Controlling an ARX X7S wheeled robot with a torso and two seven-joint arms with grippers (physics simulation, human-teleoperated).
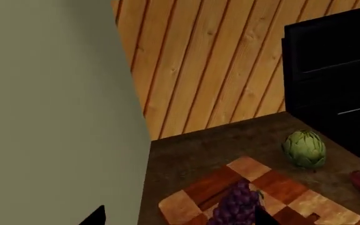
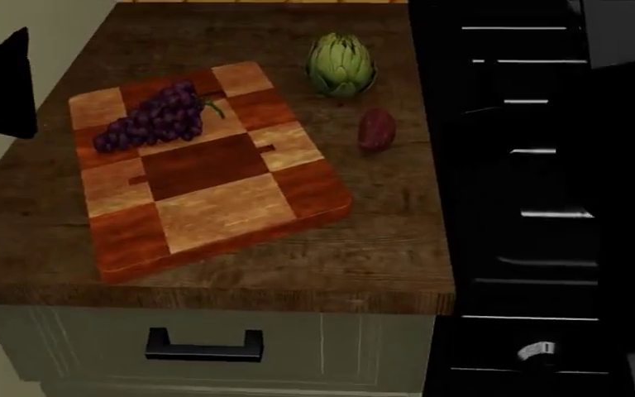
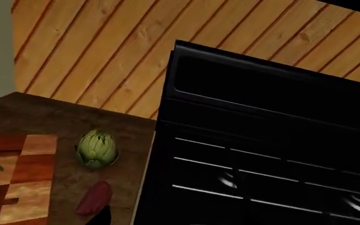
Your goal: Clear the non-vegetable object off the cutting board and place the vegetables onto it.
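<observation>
Grapes (image 2: pixel 150 124) lay on the cutting board (image 2: pixel 212 211), on its far-left part, toward the counter's far-left corner. Long axis ran diagonally, stem end pointing toward the far-right corner, bulk end toward the left edge. Nothing else on the board.

Artichoke (image 2: pixel 341 64) stood on the bare counter (image 2: pixel 384 248) near the far-right corner, just off the board. Reddish root (image 2: pixel 376 129) lay nearer the front of that, beside the board's right side, close to the counter's right edge and the black stove (image 2: pixel 549 165).

Left gripper (image 1: pixel 174 218) seen only as two dark finger tips at the wrist view's border, with the grape bunch showing between and beyond them; looked spread apart and empty. In the head view, only a dark block at the left edge, off the counter's left side. Right gripper (image 3: pixel 99 218) barely a dark sliver near the root; jaw gap impossible to tell.

Judged: grapes lay rightward and forward of the left arm, clearly the nearer arm for clearing. Right arm nearer both vegetables. Approach across the bunch's short width likely best.
</observation>
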